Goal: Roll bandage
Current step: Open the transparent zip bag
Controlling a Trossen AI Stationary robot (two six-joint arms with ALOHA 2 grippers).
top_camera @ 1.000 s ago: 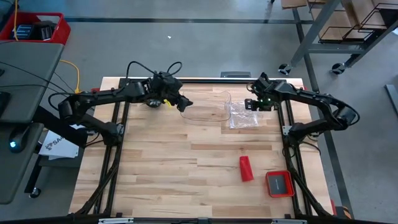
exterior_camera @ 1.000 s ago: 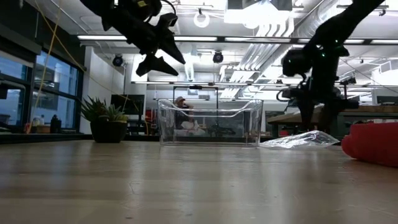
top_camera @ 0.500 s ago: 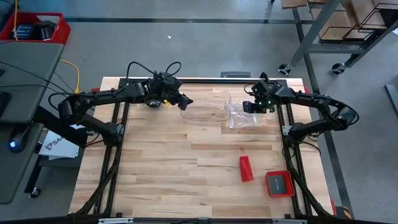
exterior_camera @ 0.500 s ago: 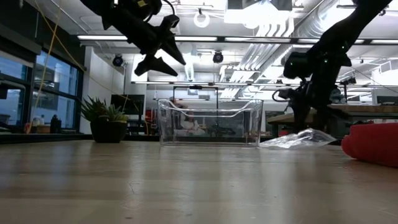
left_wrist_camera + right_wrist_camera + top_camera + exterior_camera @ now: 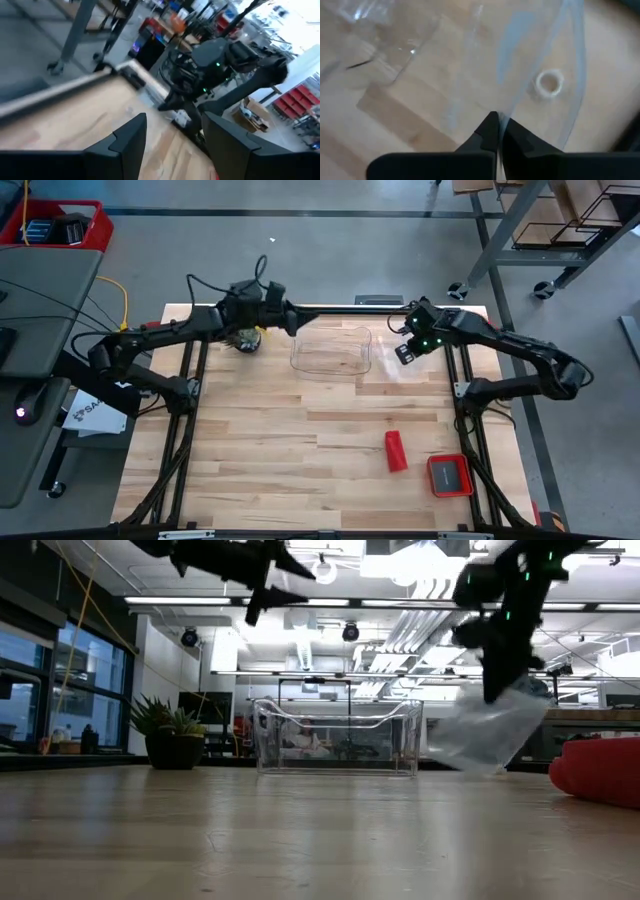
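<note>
No readable writing is seen on the red bandage point(image 5: 396, 451), rolled and lying beside a small red tray point(image 5: 449, 475). A clear plastic bag point(image 5: 488, 730) is pinched in the closed right gripper point(image 5: 498, 134) and lifted beside a clear container point(image 5: 331, 351). The left gripper point(image 5: 172, 135) is held partly open and empty above the table's point(image 5: 250, 440) far edge.

high: overhead, straight down | low: tabletop, level | wrists: close, forward | shared: clear box point(image 5: 331, 350)
</note>
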